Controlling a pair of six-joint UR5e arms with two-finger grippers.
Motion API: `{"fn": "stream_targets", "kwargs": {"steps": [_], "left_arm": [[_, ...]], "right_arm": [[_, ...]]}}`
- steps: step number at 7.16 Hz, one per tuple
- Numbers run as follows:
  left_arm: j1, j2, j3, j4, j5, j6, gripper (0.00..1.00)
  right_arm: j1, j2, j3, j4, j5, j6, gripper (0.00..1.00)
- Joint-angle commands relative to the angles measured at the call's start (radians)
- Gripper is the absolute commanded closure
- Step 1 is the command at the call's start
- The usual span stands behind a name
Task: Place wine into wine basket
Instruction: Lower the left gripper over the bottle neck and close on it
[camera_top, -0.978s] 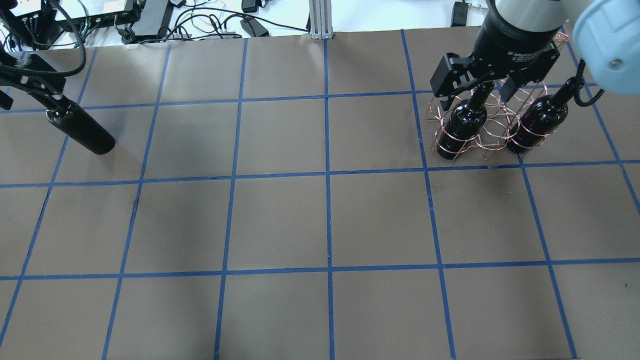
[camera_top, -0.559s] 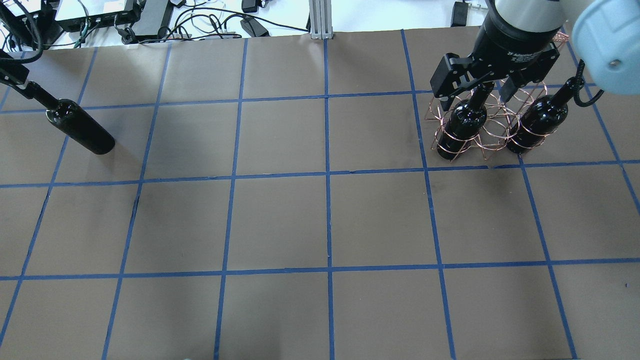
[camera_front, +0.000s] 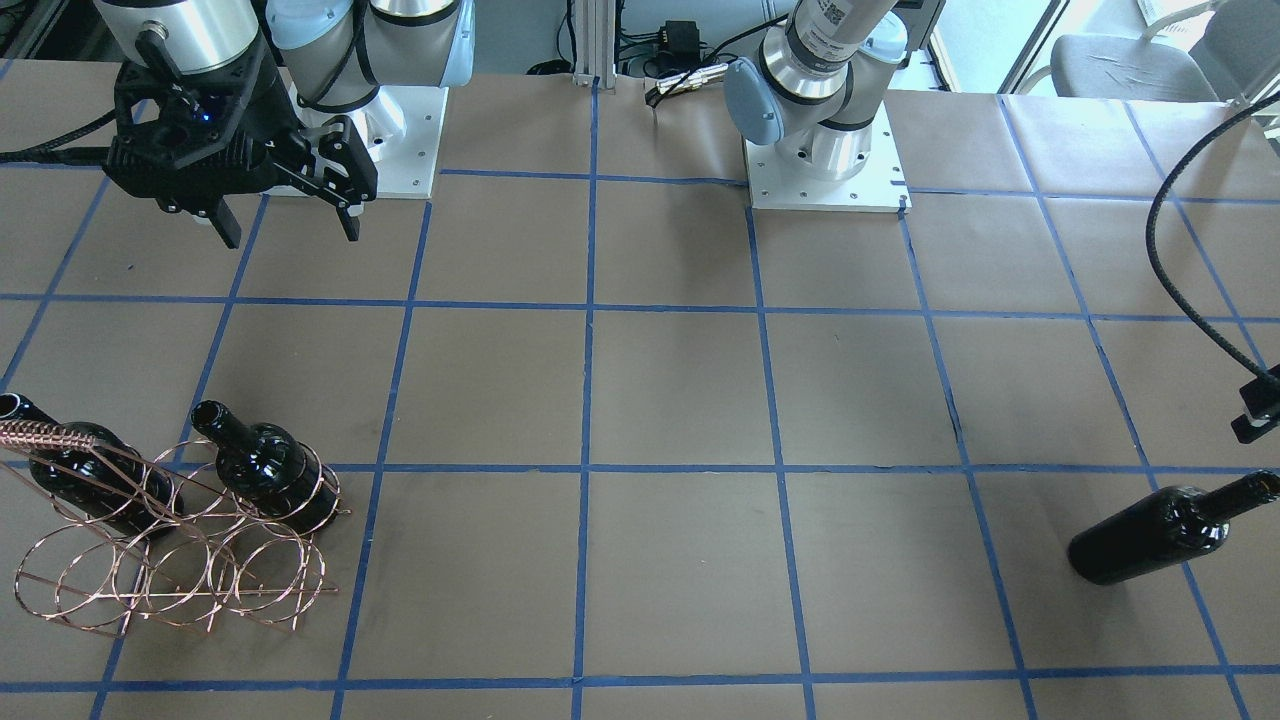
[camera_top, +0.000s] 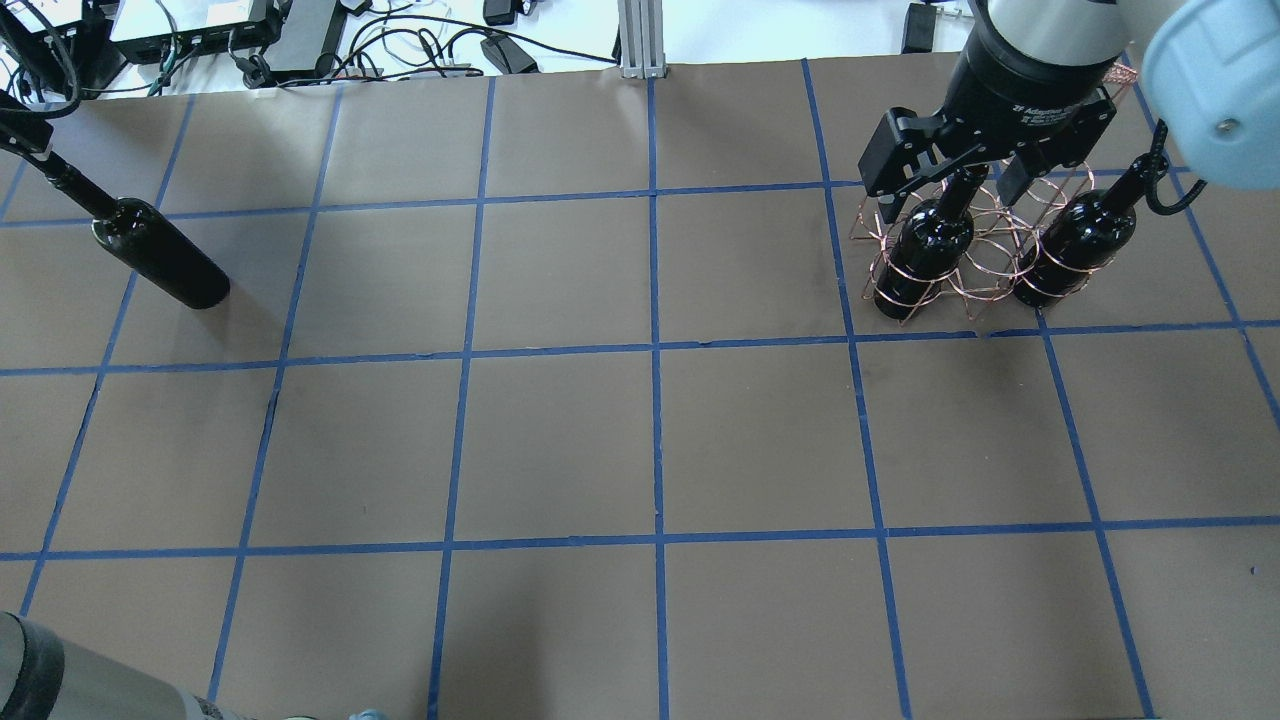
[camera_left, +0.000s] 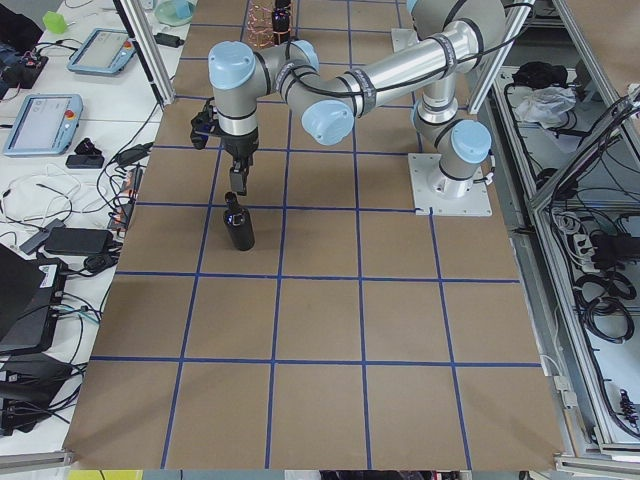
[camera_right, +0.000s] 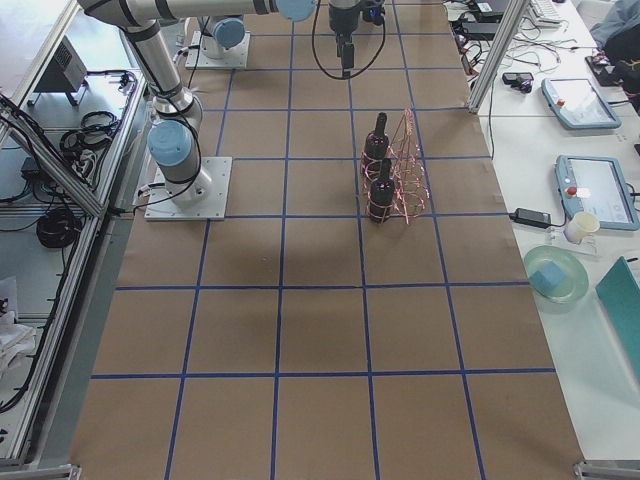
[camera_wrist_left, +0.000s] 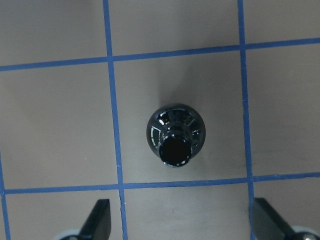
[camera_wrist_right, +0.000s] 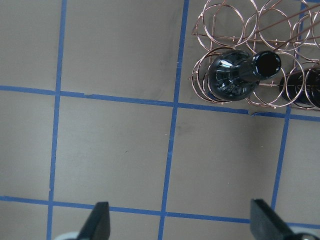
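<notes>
A black wine bottle (camera_top: 160, 255) stands alone on the brown table at the robot's left; it also shows in the front view (camera_front: 1150, 535) and the exterior left view (camera_left: 238, 225). My left gripper (camera_wrist_left: 182, 220) is open above it, and the bottle's mouth (camera_wrist_left: 175, 149) lies between and ahead of the fingers, untouched. The copper wire basket (camera_top: 985, 275) stands at the far right with two black bottles in it (camera_top: 925, 250) (camera_top: 1075, 245). My right gripper (camera_top: 950, 195) is open and empty, high above the basket (camera_front: 150, 580).
Cables and boxes (camera_top: 300, 40) lie beyond the table's far edge, beside an aluminium post (camera_top: 640, 40). The two arm bases (camera_front: 825, 150) stand at the robot's side. A black hose (camera_front: 1170, 230) hangs near the lone bottle. Part of an arm (camera_top: 60, 680) shows bottom left.
My left gripper, still open, has moved sideways and a little down to just above the lone bottle. The bottle stays put. The right arm has hardly moved.
</notes>
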Motion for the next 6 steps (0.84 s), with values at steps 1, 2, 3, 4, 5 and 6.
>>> {"fn": "stream_targets", "kwargs": {"steps": [1,2,3,4,5,6], "left_arm": [[0.001,-0.053,-0.001,0.063,-0.023,-0.003,0.0],[0.001,-0.069,-0.002,0.074,-0.029,-0.002,0.0],[0.001,-0.08,-0.002,0.074,-0.071,-0.008,0.01],[0.001,-0.088,-0.003,0.074,-0.072,-0.011,0.02],[0.001,-0.09,-0.009,0.074,-0.065,-0.01,0.13],[0.001,-0.09,-0.009,0.074,-0.059,-0.008,0.14]], "right_arm": [[0.0,0.0,0.0,-0.003,0.004,0.0,0.0],[0.0,0.0,0.0,-0.001,0.003,0.0,0.0],[0.0,-0.003,0.0,0.0,-0.008,-0.009,0.0],[0.0,-0.001,0.0,0.0,-0.008,-0.003,0.0],[0.0,-0.003,0.0,0.002,-0.006,-0.002,0.0],[0.002,0.0,0.0,0.0,0.001,-0.002,0.0]]}}
